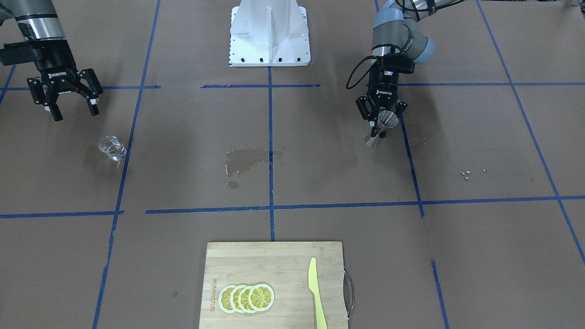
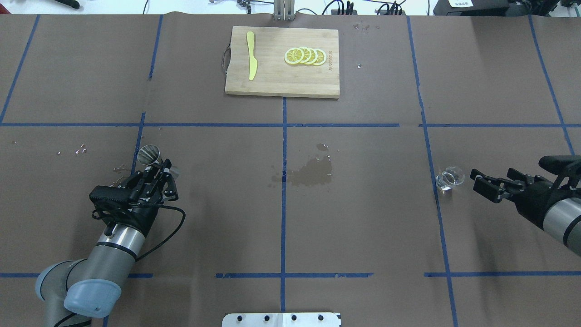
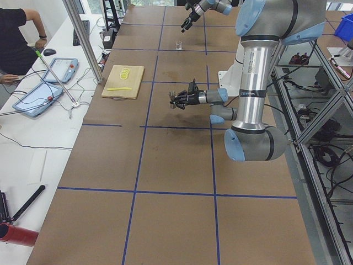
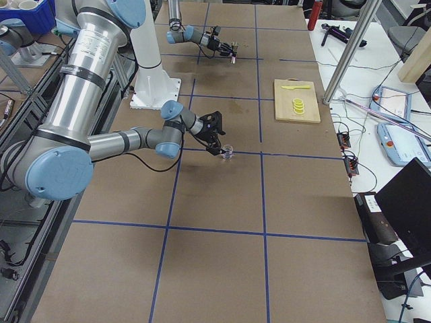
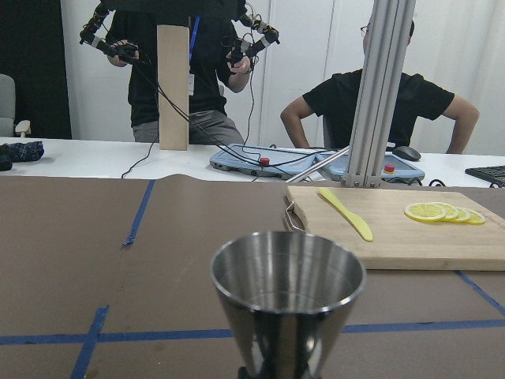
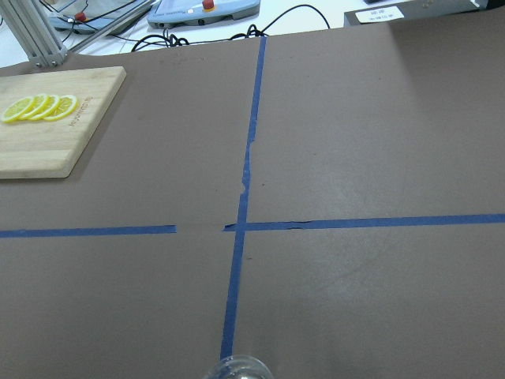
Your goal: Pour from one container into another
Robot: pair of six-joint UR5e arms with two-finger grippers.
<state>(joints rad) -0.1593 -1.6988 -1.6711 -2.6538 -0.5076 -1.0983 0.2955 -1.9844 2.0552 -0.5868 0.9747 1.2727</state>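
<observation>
The metal jigger (image 1: 386,119) is clamped at its narrow waist by my left gripper (image 1: 379,129), which is shut on it. It leans a little over the brown paper, and its open upper cone (image 5: 288,294) is in the lower middle of the left wrist view; nothing shows inside. The overhead view has the jigger (image 2: 149,154) just beyond my left gripper (image 2: 162,164). The clear glass cup (image 1: 112,147) stands upright by a blue tape line. My right gripper (image 1: 75,113) hovers behind it, open and empty. From overhead the cup (image 2: 450,178) sits just ahead of the right gripper (image 2: 475,180). Only the cup's rim (image 6: 237,369) shows in the right wrist view.
A wooden cutting board (image 2: 272,81) at the far middle carries lemon slices (image 2: 305,56) and a yellow knife (image 2: 251,61). A wet patch (image 2: 311,171) darkens the paper at the centre. The white robot base (image 1: 269,34) stands between the arms. Operators are beyond the far edge.
</observation>
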